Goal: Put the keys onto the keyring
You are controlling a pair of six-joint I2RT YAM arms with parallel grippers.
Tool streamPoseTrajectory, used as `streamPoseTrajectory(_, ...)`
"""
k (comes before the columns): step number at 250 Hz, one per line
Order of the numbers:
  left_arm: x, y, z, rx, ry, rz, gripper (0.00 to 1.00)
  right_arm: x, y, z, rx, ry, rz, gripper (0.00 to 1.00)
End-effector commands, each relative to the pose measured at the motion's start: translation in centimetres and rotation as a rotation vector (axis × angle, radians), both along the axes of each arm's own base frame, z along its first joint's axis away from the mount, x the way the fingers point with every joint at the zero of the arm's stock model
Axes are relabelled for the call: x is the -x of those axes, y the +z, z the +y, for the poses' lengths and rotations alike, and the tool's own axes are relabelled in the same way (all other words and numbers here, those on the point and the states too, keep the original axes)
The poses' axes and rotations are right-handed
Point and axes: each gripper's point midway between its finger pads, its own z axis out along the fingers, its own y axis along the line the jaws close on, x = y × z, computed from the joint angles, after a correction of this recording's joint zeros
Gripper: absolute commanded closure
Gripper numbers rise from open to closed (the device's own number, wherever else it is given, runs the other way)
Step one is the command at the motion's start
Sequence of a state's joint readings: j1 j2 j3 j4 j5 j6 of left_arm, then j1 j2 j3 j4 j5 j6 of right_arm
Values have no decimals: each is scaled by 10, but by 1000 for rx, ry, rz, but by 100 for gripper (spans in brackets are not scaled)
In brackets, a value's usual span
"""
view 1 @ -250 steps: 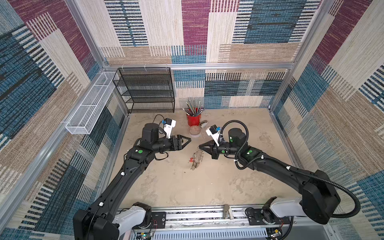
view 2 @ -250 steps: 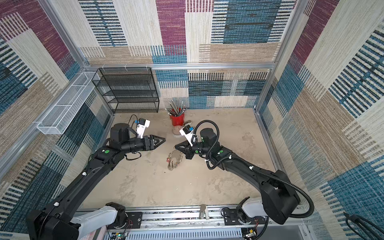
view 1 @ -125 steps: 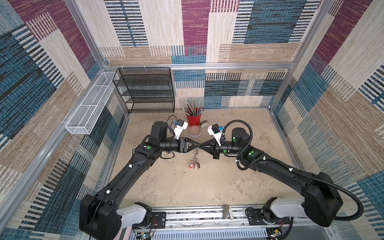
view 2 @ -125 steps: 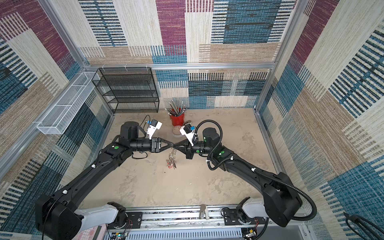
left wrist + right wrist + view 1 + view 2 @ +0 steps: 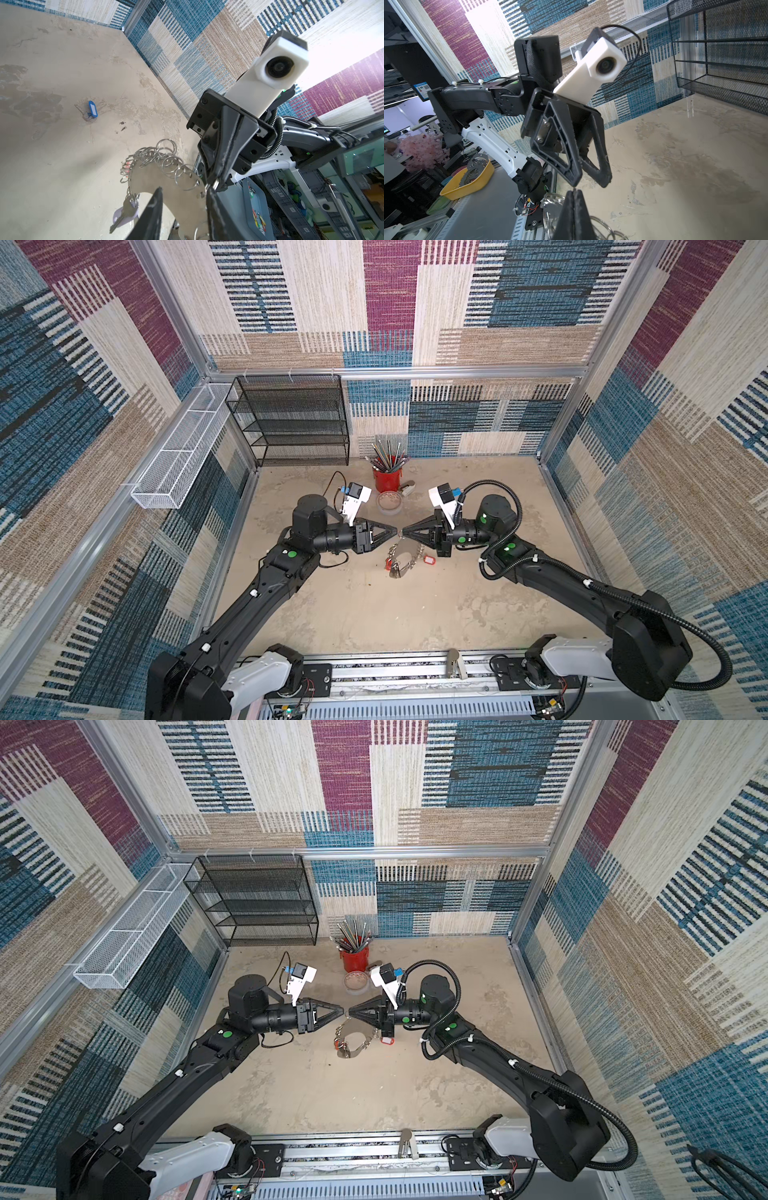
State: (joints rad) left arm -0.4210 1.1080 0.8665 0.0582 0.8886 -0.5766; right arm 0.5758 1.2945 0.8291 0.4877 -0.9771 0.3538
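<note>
Keyring (image 5: 405,552): flat gray crescent plate, outer edge lined with silver split rings. It is seen hanging just below the two gripper tips in both top views, over the middle of the table (image 5: 374,614).
Right gripper (image 5: 406,532): jaws pressed together and clamped on one split ring (image 5: 216,183) partway along the plate's outer edge. The keyring is carried from that ring alone.
Left gripper (image 5: 392,531): jaws apart. It is set nose to nose with the right gripper, the tips just beside each other.
Keyring relative to left jaws: in the left wrist view the plate is seen through the gap between the two fingers (image 5: 154,207). One fingertip is placed just beside the clamped ring; whether they touch cannot be told.
Pale-tagged key (image 5: 124,212): seen dangling from a ring on the plate, below its inner curve.
Red tag (image 5: 429,560): seen just beside the keyring, under the right gripper. Whether it is hung on a ring cannot be told.
Blue-tagged key (image 5: 92,108): laid flat on the table, well apart from the keyring.
Tape roll (image 5: 390,502): laid on the table behind the grippers.
Red cup (image 5: 388,480): filled with pencils, stood just behind the tape roll.
Black mesh shelf (image 5: 297,423): placed against the back wall.
</note>
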Motion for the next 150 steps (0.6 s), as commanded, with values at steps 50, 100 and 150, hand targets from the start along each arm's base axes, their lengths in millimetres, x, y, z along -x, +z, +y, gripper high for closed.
streamPoseTrajectory(50,16,32,-6,125,-115,-102,73,8,27,-3,-60,45,-46,100)
streamPoseTrajectory(100,23,34,-7,143,-147,-107,76,6,30,-4,-75,47,-42,100)
streamPoseTrajectory(150,29,36,-11,152,-186,-105,79,5,32,-3,-77,53,-37,100)
